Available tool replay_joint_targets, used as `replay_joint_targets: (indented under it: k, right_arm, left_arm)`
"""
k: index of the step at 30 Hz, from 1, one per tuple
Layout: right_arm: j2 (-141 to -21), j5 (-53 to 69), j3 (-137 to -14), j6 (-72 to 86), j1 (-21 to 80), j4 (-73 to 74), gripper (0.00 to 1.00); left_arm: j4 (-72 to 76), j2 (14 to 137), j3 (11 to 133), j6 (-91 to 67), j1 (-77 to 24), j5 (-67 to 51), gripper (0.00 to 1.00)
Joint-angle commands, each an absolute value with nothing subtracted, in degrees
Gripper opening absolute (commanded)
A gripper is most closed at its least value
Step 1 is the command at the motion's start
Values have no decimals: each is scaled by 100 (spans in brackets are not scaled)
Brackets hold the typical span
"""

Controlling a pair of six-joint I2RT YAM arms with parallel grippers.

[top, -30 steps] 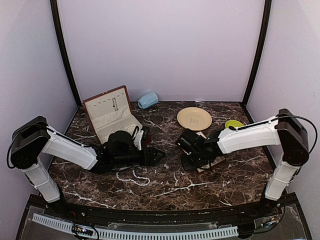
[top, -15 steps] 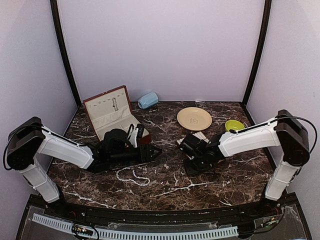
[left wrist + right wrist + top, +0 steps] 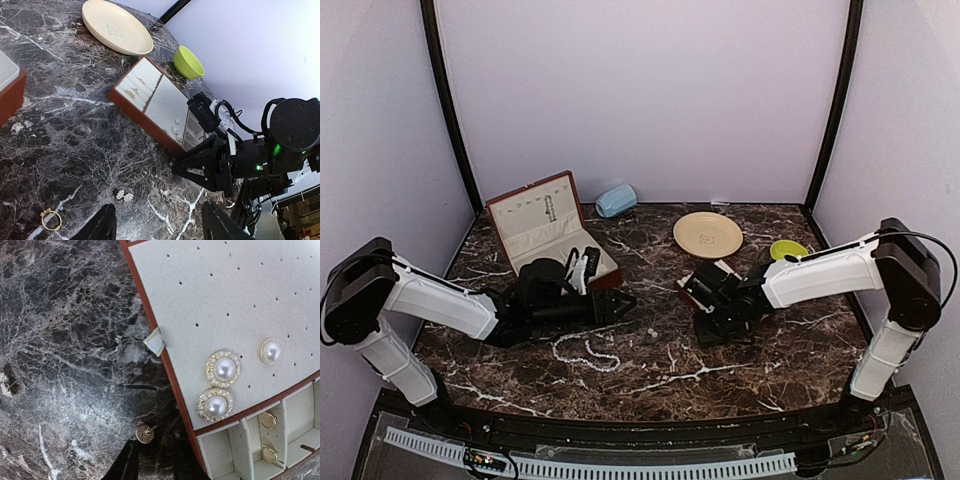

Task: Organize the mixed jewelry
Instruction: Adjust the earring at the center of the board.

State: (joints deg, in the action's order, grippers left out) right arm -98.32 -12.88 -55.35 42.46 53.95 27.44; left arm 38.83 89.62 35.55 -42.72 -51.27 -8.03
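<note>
The white pearl strand (image 3: 586, 352) lies on the marble in front of my left gripper (image 3: 623, 304). That gripper (image 3: 160, 231) hovers open over bare marble, with a pearl cluster earring (image 3: 124, 195) and a gold ring (image 3: 50, 219) just ahead of its left finger. My right gripper (image 3: 706, 318) is low at the near-left edge of the cream tray (image 3: 714, 273). In its wrist view the jaws (image 3: 154, 461) stand slightly apart with nothing between them. A small round gold stud (image 3: 145, 433) lies on the marble at the left fingertip. Pearl earrings (image 3: 223, 369) sit pinned on the tray pad (image 3: 225, 300).
The open red-brown box (image 3: 542, 225) stands at the back left, with a blue object (image 3: 616, 200) behind it. A cream plate (image 3: 708, 235) and a green bowl (image 3: 786, 248) are at the back right. Gold rings (image 3: 268, 420) rest in the tray's small compartments.
The left arm has drawn back to the left. The right gripper has moved down and slightly to the right beside the tray's near-left edge and its jaws have parted a little.
</note>
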Motion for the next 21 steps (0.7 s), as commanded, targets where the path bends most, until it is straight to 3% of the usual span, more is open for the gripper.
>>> replay_joint_targets:
  k: [1, 10, 21]
  right_arm:
    - [-9611, -1265, -5489, 4196, 5311, 2601, 30]
    - [-9690, -1239, -5629, 4200, 5168, 2454, 34]
    - [-9936, -1379, -5784, 4131, 5168, 2387, 21]
  left_arm:
    - [3774, 8712, 3402, -4256, -5075, -686, 62]
    - [3821, 8705, 3336, -4292, -5071, -687, 62]
    - [3870, 8741, 3305, -4306, -5071, -707, 61]
